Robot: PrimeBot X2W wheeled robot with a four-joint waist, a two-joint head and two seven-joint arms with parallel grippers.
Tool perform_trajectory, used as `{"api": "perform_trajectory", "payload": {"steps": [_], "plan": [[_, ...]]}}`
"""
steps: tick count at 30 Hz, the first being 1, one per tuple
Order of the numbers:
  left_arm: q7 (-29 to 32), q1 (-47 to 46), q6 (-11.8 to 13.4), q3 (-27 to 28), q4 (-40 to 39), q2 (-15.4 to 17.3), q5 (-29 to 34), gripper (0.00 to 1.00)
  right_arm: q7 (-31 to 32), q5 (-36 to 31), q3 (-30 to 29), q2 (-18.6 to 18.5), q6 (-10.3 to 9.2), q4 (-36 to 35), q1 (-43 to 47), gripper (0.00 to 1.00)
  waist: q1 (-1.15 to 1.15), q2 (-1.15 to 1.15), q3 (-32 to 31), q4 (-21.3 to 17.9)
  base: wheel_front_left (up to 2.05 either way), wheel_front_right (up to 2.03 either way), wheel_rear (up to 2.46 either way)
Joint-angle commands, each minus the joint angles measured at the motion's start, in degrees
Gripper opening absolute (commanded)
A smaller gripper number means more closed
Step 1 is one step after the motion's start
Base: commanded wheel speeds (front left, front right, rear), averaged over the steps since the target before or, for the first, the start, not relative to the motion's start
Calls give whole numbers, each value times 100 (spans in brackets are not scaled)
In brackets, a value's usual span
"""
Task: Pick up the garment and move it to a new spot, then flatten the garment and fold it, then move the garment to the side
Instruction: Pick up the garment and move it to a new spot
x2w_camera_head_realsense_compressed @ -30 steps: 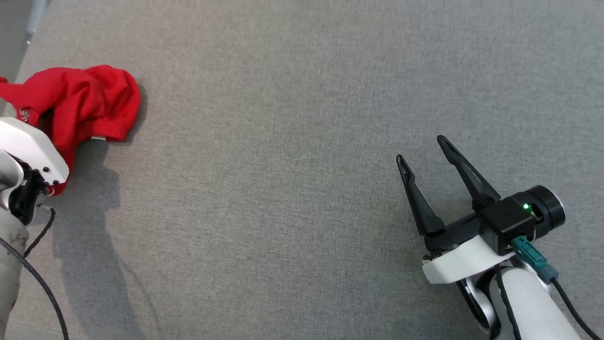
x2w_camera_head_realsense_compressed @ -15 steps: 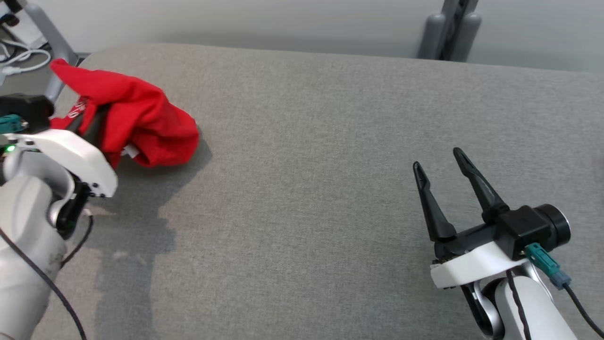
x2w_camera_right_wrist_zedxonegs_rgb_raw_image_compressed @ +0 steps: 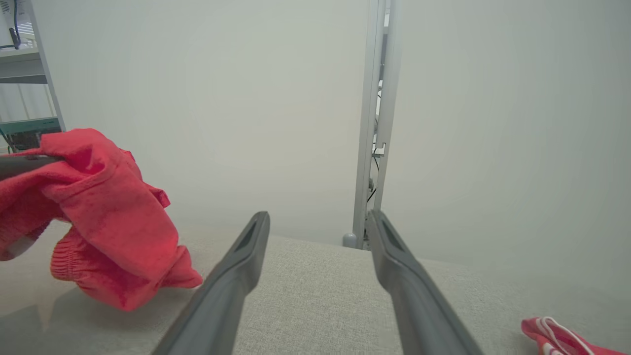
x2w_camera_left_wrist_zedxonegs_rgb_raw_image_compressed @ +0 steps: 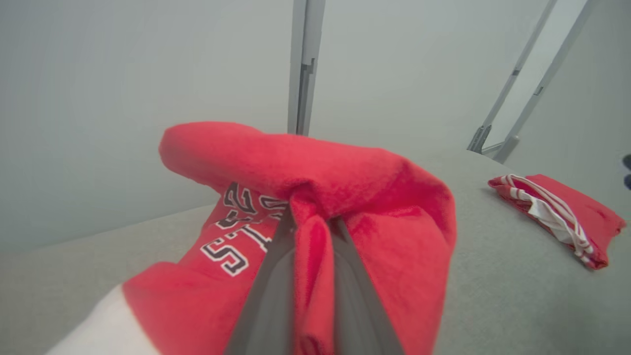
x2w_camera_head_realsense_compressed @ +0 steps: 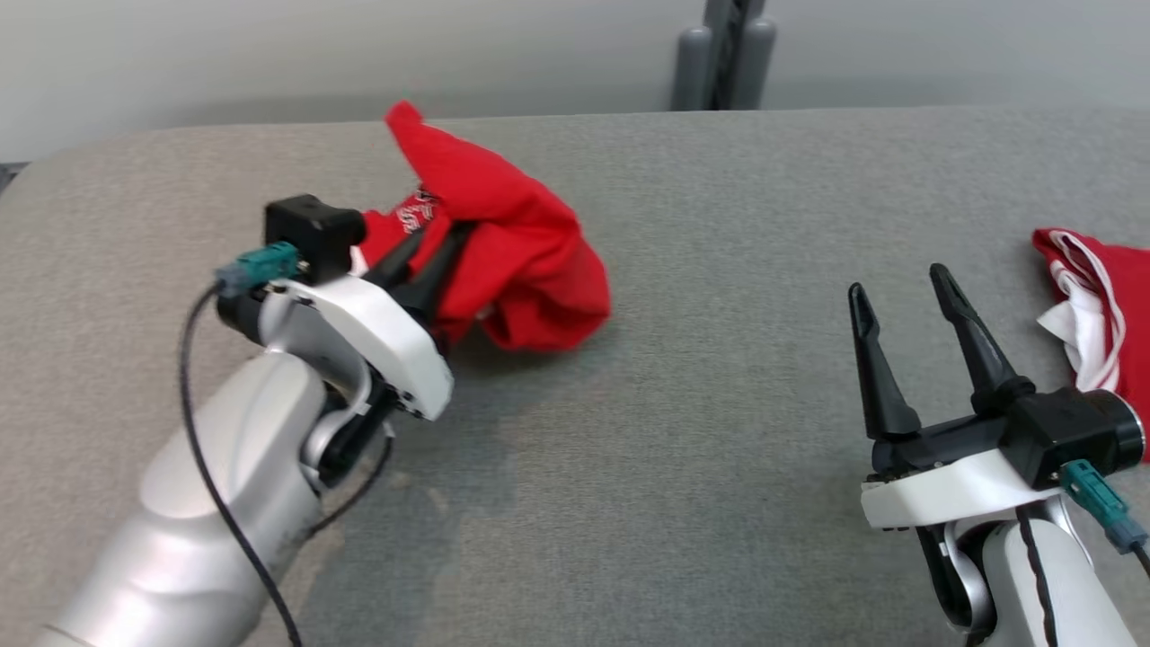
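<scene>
You are viewing the grey table (x2w_camera_head_realsense_compressed: 719, 449) through a head camera that has swung, so judge change by the cloth alone. The red garment (x2w_camera_head_realsense_compressed: 530, 261), heaped on the table a second ago, is now hanging bunched from the left gripper (x2w_camera_head_realsense_compressed: 436, 252), which is clamping a fold between its fingers. The pickup is done and the carry is proceeding. The right gripper (x2w_camera_head_realsense_compressed: 897, 280) is standing wide open and empty, well apart from the garment.
</scene>
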Motion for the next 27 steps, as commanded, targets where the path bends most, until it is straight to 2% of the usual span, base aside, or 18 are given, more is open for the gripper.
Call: {"api": "perform_trajectory", "payload": {"steps": [1,7,13,16,17,18,19,27], "plan": [[7,107,99,-70,-126,-92,43,0,-45,-33,-74,2,1,-51,-14,100,0,0,127,-289,0,0,0],[-72,194,301,-377,-108,-486,267,0,-73,-39,-232,19,1,-123,-19,100,0,0,339,-751,0,0,0],[-334,64,464,-605,459,-817,558,0,-83,-34,-262,24,1,-140,-13,100,0,0,483,-1029,0,0,0],[-461,3,438,-732,905,-988,679,0,-84,-8,-255,29,0,-122,-33,100,0,0,526,-1110,0,0,0],[-506,-6,421,-760,1055,-1036,711,11,-85,9,-250,30,1,-123,-37,100,0,0,533,-1123,0,0,0],[-558,-28,435,-779,1192,-1081,736,47,-86,26,-249,30,1,-131,-39,100,0,0,538,-1129,0,0,0],[-611,-66,448,-806,1307,-1103,777,100,-87,37,-250,31,0,-138,-36,100,0,0,539,-1129,0,0,0],[-954,-59,311,-677,1785,-1160,739,100,-88,61,-363,26,0,-105,67,100,0,0,336,-835,0,0,0]]}}
